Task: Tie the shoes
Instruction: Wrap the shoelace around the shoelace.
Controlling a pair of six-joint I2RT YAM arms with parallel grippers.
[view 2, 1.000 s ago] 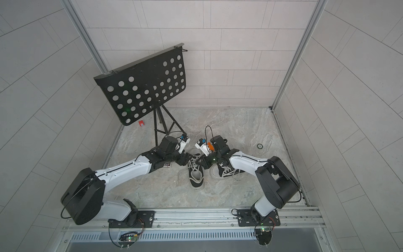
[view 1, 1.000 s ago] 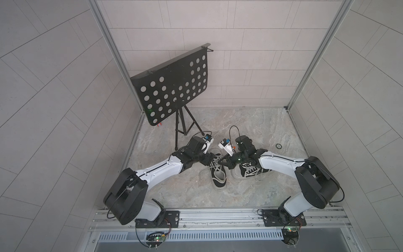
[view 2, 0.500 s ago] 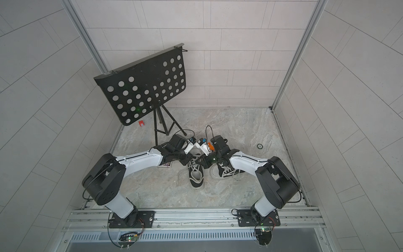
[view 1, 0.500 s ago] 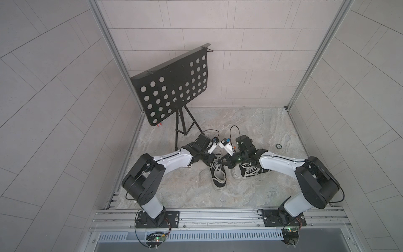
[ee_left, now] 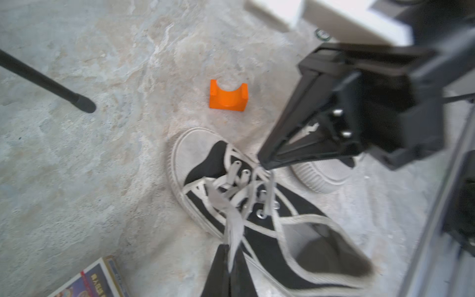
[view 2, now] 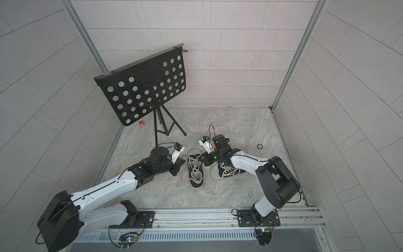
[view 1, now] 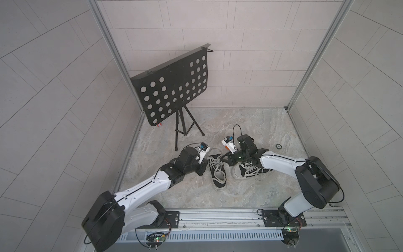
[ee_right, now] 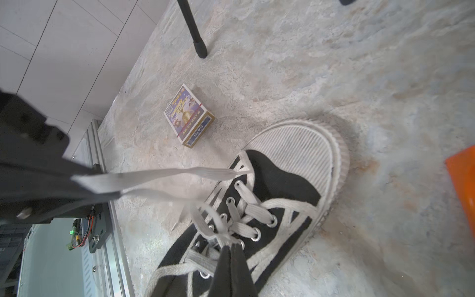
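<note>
On the table (view 1: 239, 122), ahead of the rail (view 1: 218, 215), the middle shoe (view 1: 218, 174) lies lengthwise, toe pointing away from it. One lace (ee_right: 159, 174) runs sideways to the left end effector (ee_left: 228, 259), which is clenched on it. The right end effector (ee_right: 231, 253) pinches the laces (ee_right: 223, 235) over the eyelets (ee_right: 255, 235). The second shoe (view 1: 250, 172) sits partly under the right arm (view 1: 281, 161), and it is unclear whether there is any knot.

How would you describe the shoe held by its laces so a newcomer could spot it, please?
Find the black music stand. The shoe lies on the floor just in front of its tripod. Its toe points toward the back wall, whereas the neighbouring shoe lies crosswise.
</note>
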